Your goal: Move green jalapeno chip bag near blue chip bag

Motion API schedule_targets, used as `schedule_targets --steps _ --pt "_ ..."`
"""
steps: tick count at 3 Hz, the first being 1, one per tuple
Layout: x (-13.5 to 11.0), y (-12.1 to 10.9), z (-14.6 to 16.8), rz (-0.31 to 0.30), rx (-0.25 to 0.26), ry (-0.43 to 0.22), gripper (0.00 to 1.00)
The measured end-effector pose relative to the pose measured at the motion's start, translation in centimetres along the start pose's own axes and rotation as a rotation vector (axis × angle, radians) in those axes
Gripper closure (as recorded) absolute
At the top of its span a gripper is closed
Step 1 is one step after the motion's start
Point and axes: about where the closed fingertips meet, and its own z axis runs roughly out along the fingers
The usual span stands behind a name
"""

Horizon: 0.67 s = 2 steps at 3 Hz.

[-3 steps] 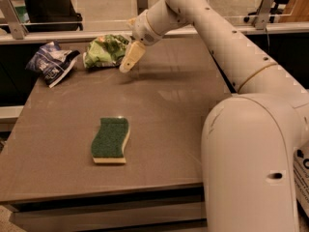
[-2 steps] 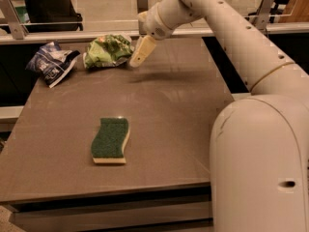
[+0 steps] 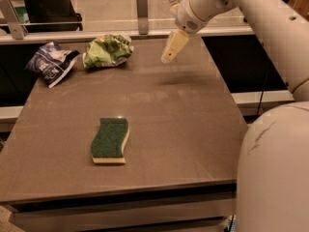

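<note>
Gripper (image 3: 166,59) above table (image 3: 183,129), apart from green jalapeno chip bag (image 3: 107,50), fingers (image 3: 173,45) wide open, empty.

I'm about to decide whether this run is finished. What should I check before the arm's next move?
1. Green jalapeno chip bag near blue chip bag: ok, side by side at the far left of the table, with a small gap between them.
2. Hand clear of the green bag: ok, it hovers to the bag's right, not touching it.
3. Blue bag fully on the table: cannot tell, it sits at the left edge.
4. Sponge out of the way: ok, it lies near the front, apart from both bags.
</note>
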Motion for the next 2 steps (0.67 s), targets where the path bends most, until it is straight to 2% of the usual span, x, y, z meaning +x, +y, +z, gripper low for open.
schedule_targets --steps 1,2 --pt "3.93 -0.07 -4.47 0.034 0.051 0.106 0.00" --pt "3.93 -0.06 -4.44 0.035 0.051 0.107 0.00"
